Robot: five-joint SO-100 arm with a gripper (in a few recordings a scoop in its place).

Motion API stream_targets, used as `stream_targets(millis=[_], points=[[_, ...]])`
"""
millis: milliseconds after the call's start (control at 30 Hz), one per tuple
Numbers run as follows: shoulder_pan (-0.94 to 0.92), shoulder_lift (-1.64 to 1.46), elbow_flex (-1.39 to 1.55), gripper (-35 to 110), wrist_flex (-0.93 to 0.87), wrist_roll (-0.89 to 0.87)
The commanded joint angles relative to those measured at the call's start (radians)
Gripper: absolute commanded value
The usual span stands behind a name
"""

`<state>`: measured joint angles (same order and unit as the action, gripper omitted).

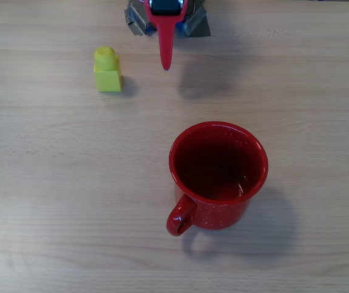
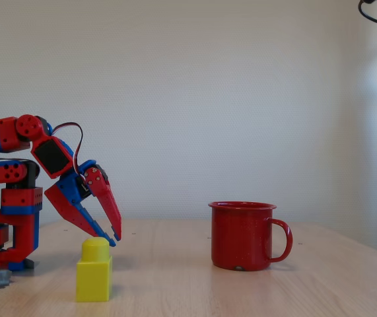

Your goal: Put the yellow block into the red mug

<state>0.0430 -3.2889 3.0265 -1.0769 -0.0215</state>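
The yellow block (image 1: 107, 71) stands upright on the wooden table, stud up, at the upper left of the overhead view. It stands low and left in the fixed view (image 2: 94, 271). The red mug (image 1: 217, 174) stands upright and empty right of centre, its handle toward the bottom edge of the overhead view; the mug (image 2: 242, 236) is well to the right of the block in the fixed view. My red gripper (image 1: 165, 64) hangs just above the table, right of the block and apart from it. In the fixed view the gripper (image 2: 115, 240) points down with its tips together, holding nothing.
The arm's base (image 2: 6, 224) sits at the left of the fixed view, at the top edge of the overhead view. The bare wooden table (image 1: 52, 201) spreads around block and mug.
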Motion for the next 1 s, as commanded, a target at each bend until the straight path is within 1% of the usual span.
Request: stream_targets(millis=[0, 400, 600, 767, 967], points=[[-0.005, -0.017, -0.015, 0, 0.000, -0.023], [-0.025, 0.014, -0.028, 0, -0.006, -0.021], [-0.037, 0.067, -0.089, 0, -0.005, -0.008], [-0.064, 0.232, -0.239, 0, -0.021, 0.011], [-0.104, 0.528, -0.514, 0, -0.106, 0.031]])
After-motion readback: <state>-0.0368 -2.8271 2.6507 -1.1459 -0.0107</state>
